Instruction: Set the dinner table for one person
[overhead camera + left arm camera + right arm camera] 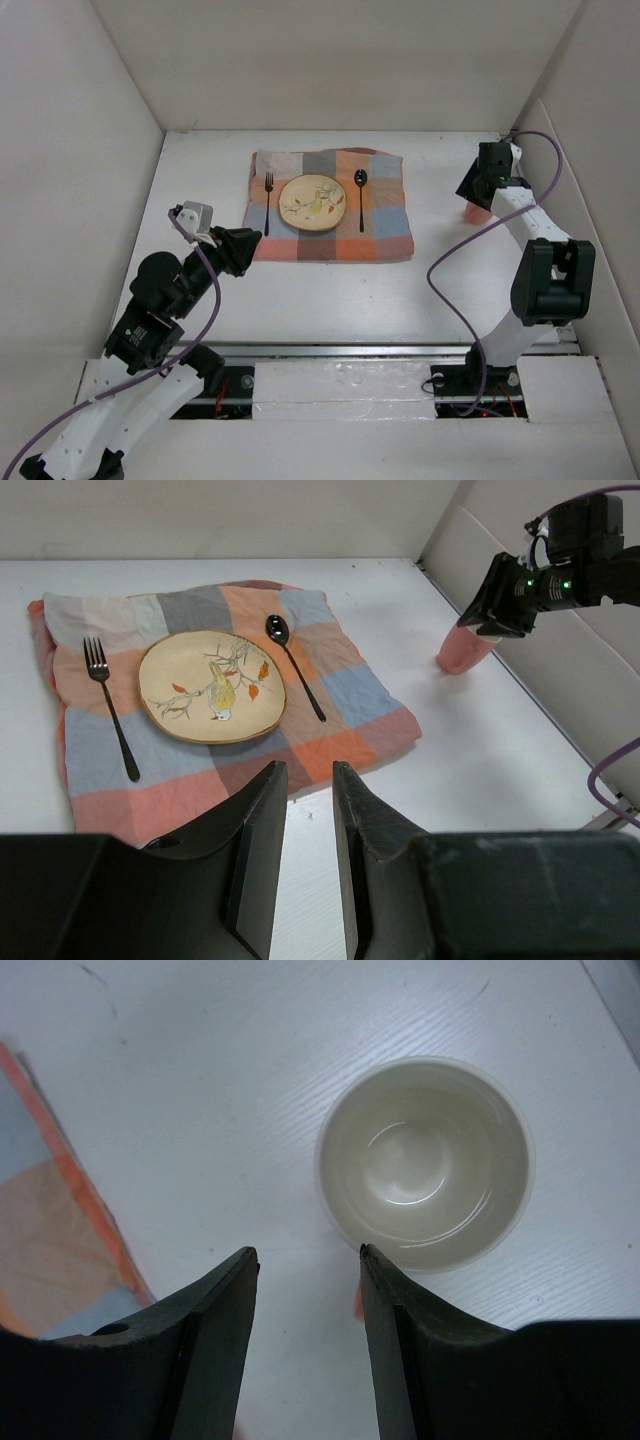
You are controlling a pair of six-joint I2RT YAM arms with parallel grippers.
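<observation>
The dinner table (330, 290), a white top w/ white walls round it, is seen spread beneath both arms. A checked placemat (380, 225) is laid at its far middle, w/ a bird-painted plate (312, 203) at centre. A black fork (268, 200) is set on the plate's left & a black spoon (361, 195) on its right, both apart from the plate. The left gripper (308, 770) is held over bare tabletop just off the mat's near edge, toward its left corner; its jaws are parted by a narrow gap & nothing is gripped. The right gripper (308, 1252) is pointed down at bare tabletop to the right of the mat, near the right wall; its jaws are set partly apart w/ only table & a bit of pink cup seen btwn them. A cup (425, 1160), pink outside & pale inside, is stood upright just beyond the right-hand finger, mostly outside the gap; contact w/ that finger can't be told.
</observation>
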